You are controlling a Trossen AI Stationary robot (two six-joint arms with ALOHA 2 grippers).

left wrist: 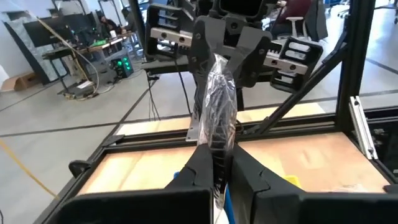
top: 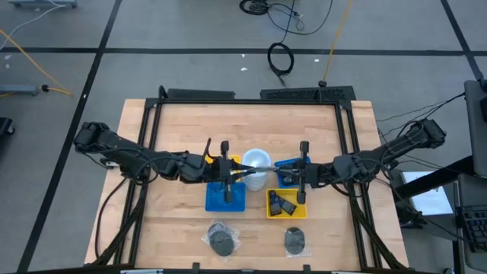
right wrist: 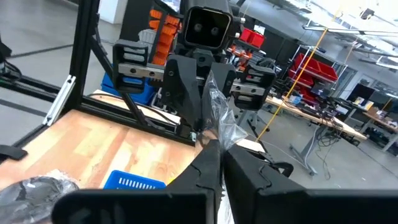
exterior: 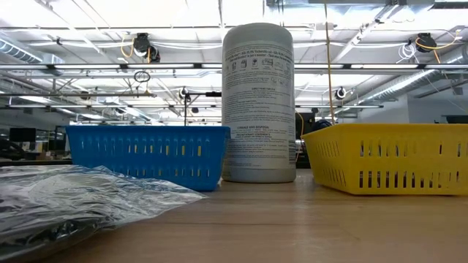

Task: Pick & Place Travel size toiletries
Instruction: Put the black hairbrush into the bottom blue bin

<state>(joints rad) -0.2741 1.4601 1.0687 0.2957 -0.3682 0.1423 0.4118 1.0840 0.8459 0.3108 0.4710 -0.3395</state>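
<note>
Nearest the front edge, two dark round pieces in clear wrap [top: 223, 240] are left lying on the wooden table [top: 175, 129], waiting for pickup. Further back, above the blue [top: 226, 198] and yellow plastic baskets [top: 272, 209], a crinkly clear-wrapped dark item [left wrist: 217, 109] is pinched from opposite ends by the clenched left gripper [left wrist: 217, 163] and right gripper [right wrist: 219, 151], probably a handover. What's inside can't be made out, and the white cylinder tub [top: 256, 162] is partly covered

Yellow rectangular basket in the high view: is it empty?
No. The yellow rectangular plastic basket holds two small dark packs, lying on its floor beside each other.
</note>
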